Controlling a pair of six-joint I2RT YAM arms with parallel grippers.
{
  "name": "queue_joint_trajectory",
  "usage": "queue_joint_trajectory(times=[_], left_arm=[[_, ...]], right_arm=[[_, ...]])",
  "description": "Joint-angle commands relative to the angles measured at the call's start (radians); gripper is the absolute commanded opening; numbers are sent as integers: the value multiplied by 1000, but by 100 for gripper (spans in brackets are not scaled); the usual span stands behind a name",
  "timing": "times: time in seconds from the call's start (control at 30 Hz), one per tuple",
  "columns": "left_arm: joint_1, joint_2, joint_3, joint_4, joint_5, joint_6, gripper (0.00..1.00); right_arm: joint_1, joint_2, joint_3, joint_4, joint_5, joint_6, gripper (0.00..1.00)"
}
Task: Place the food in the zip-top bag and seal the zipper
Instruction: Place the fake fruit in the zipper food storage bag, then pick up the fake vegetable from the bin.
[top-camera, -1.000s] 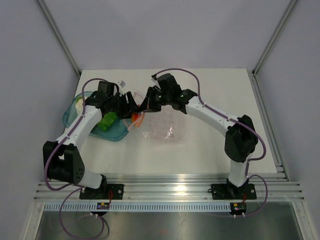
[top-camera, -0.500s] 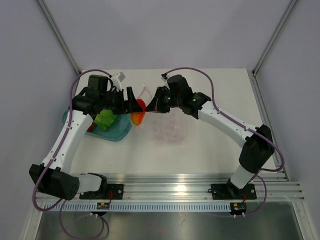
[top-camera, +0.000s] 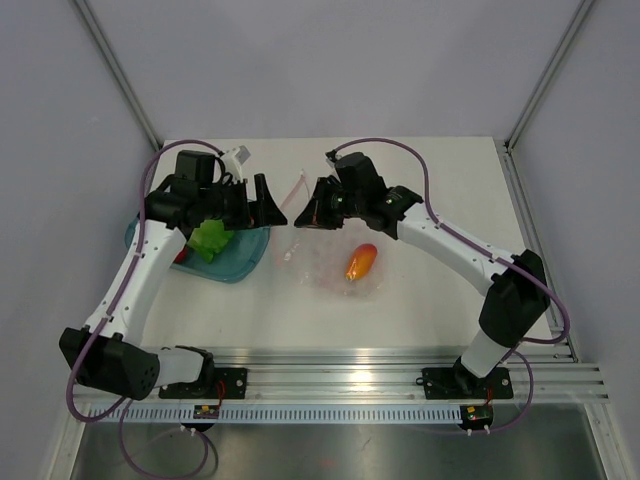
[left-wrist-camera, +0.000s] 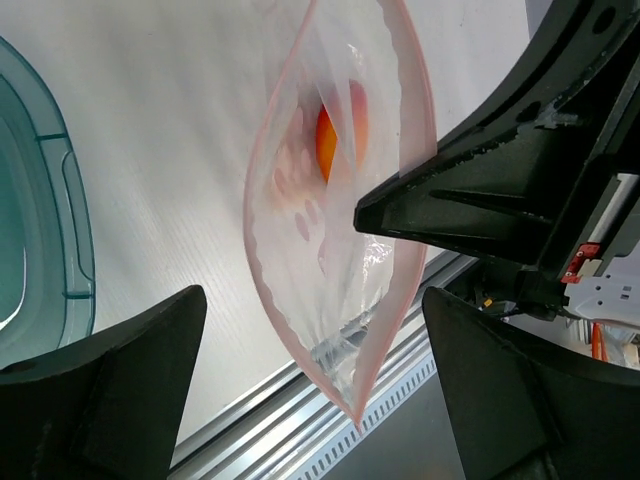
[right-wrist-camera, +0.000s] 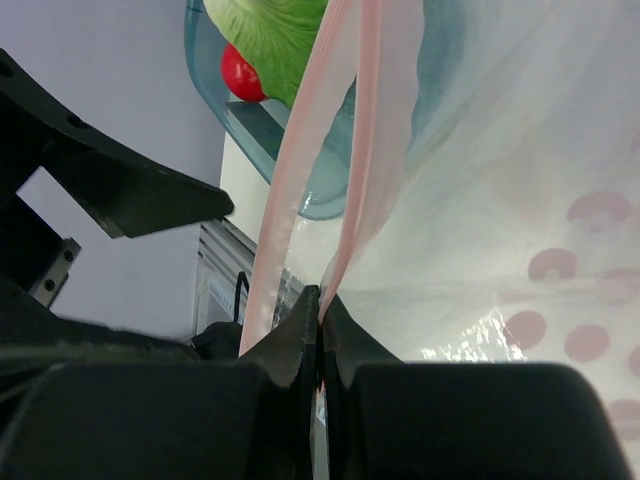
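White arm links (top-camera: 137, 275), black joints (top-camera: 510, 300), looping purple cables (top-camera: 375, 140), black wedge-shaped jaws.

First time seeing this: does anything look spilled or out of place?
Nothing stands out. The right gripper pinches the bag by its rim, an orange piece lies inside, and the green food sits in the bowl.

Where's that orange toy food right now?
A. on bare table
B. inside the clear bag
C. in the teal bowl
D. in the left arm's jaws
B: the orange food lies inside the zip-top bag, seen through its open mouth from the left wrist and through the clear plastic from above.
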Motion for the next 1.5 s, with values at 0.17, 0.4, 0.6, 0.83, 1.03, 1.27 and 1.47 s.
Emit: queue_joint_trajectory(times=[0.17,0.4,0.6,0.83,1.03,1.27,1.47], left_arm=[[193,-62,11,25,-67,-62,90],[284,-82,-35,-21,-452,-129,91],[330,-28,-29,-68,-596,-147,88],[360,57,-61,-61,-706,-168,85],[379,133,-83,-38,-752,-208,85],[332,200,-129,16,-653,-195,87],[296,205,-212,106,-611,-216,93]], right_arm=[[-5,-147,40,-127,101,-65,6],[-5,-291,-72,-171,180,-76,6],[-3,-282,-118,-132,117,-79,6],[-3,-277,-158,-88,83,-126,7],[-5,-274,-170,-75,65,-169,7],[-5,-242,-170,-54,32,-194,7],[-5,-225,-163,-52,19,-202,8]])
